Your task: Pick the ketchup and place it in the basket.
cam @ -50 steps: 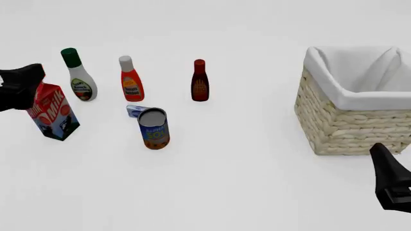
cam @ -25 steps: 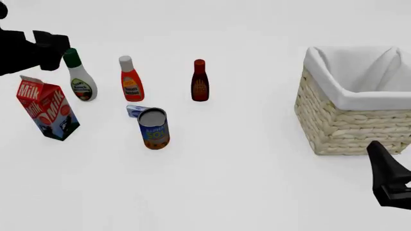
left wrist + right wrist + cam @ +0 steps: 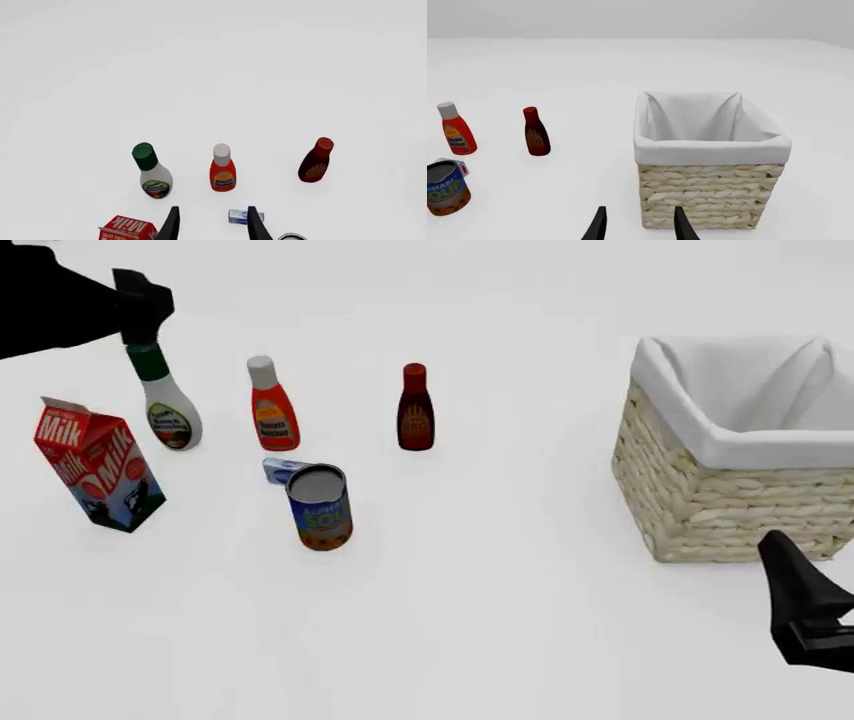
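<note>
ketchup (image 3: 272, 410) upright on tabletop (image 3: 494, 570), far left-centre, between green-capped white bottle (image 3: 166, 400) and maroon bottle (image 3: 415, 410), untouched; soup can (image 3: 319, 507) just nearer. basket (image 3: 737, 455) well apart at right. left end effector (image 3: 212, 229) above the far-left bottles, fingers apart, empty; right end effector (image 3: 639, 227) near basket, fingers apart, empty
</note>
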Robot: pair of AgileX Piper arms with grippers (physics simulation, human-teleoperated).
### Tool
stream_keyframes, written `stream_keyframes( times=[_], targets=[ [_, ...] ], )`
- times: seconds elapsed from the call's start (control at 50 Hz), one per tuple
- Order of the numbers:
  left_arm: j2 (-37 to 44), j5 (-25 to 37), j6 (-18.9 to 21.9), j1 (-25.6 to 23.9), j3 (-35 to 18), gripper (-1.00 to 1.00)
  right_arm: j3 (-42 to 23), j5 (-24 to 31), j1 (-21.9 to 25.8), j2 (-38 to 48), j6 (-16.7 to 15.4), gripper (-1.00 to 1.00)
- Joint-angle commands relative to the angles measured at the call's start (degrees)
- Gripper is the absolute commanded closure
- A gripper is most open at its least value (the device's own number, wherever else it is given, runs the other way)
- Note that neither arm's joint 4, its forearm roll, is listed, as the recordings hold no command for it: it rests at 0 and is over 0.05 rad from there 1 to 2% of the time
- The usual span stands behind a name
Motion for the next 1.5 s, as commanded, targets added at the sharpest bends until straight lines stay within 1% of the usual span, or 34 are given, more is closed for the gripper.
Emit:
stream_keyframes(
  times=[0.02, 0.08, 0.1, 0.22, 0.28, 0.4, 0.44, 0.48, 0.54, 0.82, 0.92, 0.96, 1.0, 1.18, 1.2, 1.24, 1.26, 1.32, 1.5],
  targets=[
    [5.6, -1.3, 1.0, 1.1, -3.9, -1.00, 0.0, -0.7, 0.1, 0.9, -0.1, -1.00],
    [6.5, -1.3, 0.4, 0.9, -4.3, -1.00, 0.0, -1.0, 0.1, 1.3, -0.1, -1.00],
    [7.9, -1.1, -0.7, 1.0, -4.7, -1.00, 0.0, -1.3, 0.2, 1.6, -0.1, -1.00],
    [10.4, -2.3, -0.7, 0.8, -5.1, -1.00, 0.0, -1.9, 0.6, 2.4, -0.3, -1.00],
    [12.4, -2.1, -1.2, 0.9, -6.2, -1.00, 0.0, -2.1, 0.6, 2.6, -0.4, -1.00],
    [15.0, -2.2, -0.9, 0.3, -8.0, -1.00, 0.0, -1.8, 0.6, 2.3, -0.5, -1.00],
    [15.1, -2.5, -0.3, 0.0, -8.1, -1.00, 0.0, -2.0, 0.6, 2.5, -0.5, -1.00],
    [15.8, -2.2, -0.7, -0.3, -8.7, -1.00, 0.0, -2.1, 0.6, 2.6, -0.5, -1.00],
    [16.2, -2.2, -0.3, -0.5, -9.2, -1.00, 0.0, -2.0, 0.6, 2.6, -0.5, -1.00],
    [20.1, -1.5, -0.9, -0.3, -12.6, -1.00, 0.0, -2.5, 0.7, 3.2, -0.6, -1.00],
    [22.3, -2.0, -0.6, 0.1, -14.0, -1.00, 0.0, -3.3, 0.8, 4.1, -0.6, -1.00],
    [23.1, -2.6, 0.2, 0.4, -14.2, -1.00, 0.0, -3.4, 0.8, 4.3, -0.6, -1.00],
    [24.5, -2.5, -0.4, 0.6, -14.9, -1.00, 0.0, -3.6, 0.7, 4.7, -0.8, -1.00],
    [27.8, -3.4, 0.7, 1.0, -16.9, -1.00, 0.0, -4.8, 0.8, 6.1, -0.9, -1.00],
    [28.7, -2.8, 0.1, 0.8, -17.5, -1.00, 0.0, -4.8, 0.8, 6.2, -0.9, -1.00],
    [29.0, -3.3, 0.7, 1.0, -17.6, -1.00, 0.0, -4.9, 0.8, 6.4, -1.0, -1.00],
    [30.0, -2.7, 0.1, 0.8, -18.3, -1.00, 0.0, -5.0, 0.8, 6.5, -1.0, -1.00],
    [30.6, -3.1, 0.5, 0.8, -18.6, -1.00, 0.0, -5.2, 0.8, 6.8, -1.0, -1.00],
    [33.1, -2.4, 0.2, 0.4, -21.1, -1.00, 0.0, -5.8, 0.9, 7.4, -0.8, -1.00]
  ],
)
